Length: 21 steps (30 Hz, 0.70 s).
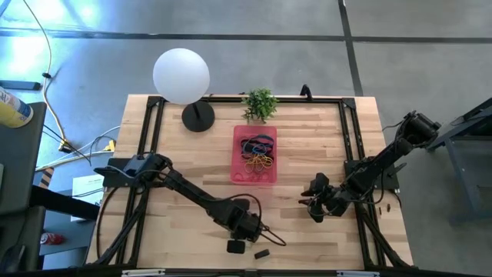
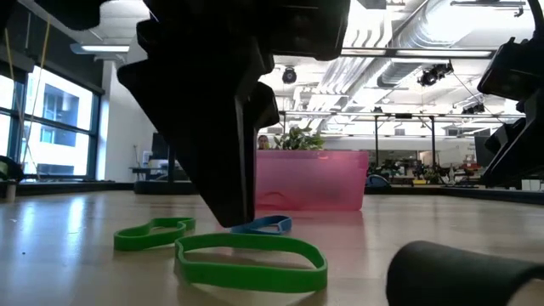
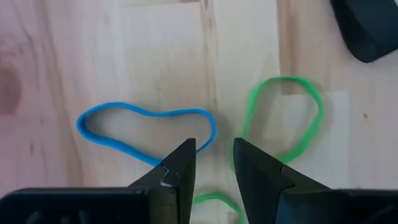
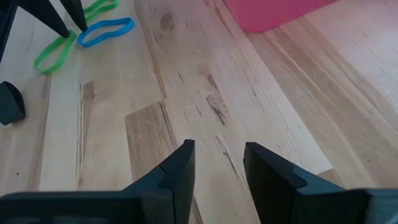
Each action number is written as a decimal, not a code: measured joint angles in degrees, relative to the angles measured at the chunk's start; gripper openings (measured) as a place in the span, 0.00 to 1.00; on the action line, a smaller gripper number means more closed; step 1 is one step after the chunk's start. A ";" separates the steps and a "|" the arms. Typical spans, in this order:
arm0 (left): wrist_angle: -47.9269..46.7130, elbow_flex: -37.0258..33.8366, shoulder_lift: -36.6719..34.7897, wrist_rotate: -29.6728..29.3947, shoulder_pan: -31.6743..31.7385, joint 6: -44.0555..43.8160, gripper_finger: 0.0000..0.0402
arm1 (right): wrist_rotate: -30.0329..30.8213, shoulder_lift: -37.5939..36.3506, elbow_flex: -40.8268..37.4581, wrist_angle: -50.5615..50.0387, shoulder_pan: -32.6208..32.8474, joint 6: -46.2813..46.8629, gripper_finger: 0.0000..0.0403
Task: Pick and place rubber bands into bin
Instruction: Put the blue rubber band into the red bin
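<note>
The pink bin [image 1: 254,175] stands mid-table and holds several rubber bands [image 1: 257,151]. On the wood near the table's near edge lie a blue band [image 3: 146,127] and two green bands [image 3: 283,118] [image 3: 214,200]; the low view shows them flat as the blue band [image 2: 263,225] and the green bands [image 2: 153,234] [image 2: 251,259]. My left gripper [image 3: 214,146] is open and points down over these bands, its gap between the blue band's end and a green one. My right gripper [image 4: 217,149] is open over bare wood right of the bin [image 4: 280,12]. My left gripper comes from above, pointing down, and one fingertip [image 3: 183,155] stands right at the blue band's edge [image 3: 155,160]. I cannot tell whether it touches the band.
One small black block lies near the near edge, close to the left gripper. A green potted plant [image 1: 260,102] and a white globe lamp [image 1: 181,75] stand at the far edge. Bare wood lies between the bin and the bands.
</note>
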 joint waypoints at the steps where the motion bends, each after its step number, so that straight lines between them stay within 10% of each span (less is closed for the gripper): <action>1: 0.00 0.00 0.00 -0.53 0.02 0.02 0.24 | 0.00 0.00 0.00 -0.02 -0.02 -0.02 0.32; 21: 0.04 0.00 0.00 -2.10 0.04 10.07 0.24 | 0.20 0.00 0.00 0.00 -0.02 0.16 0.32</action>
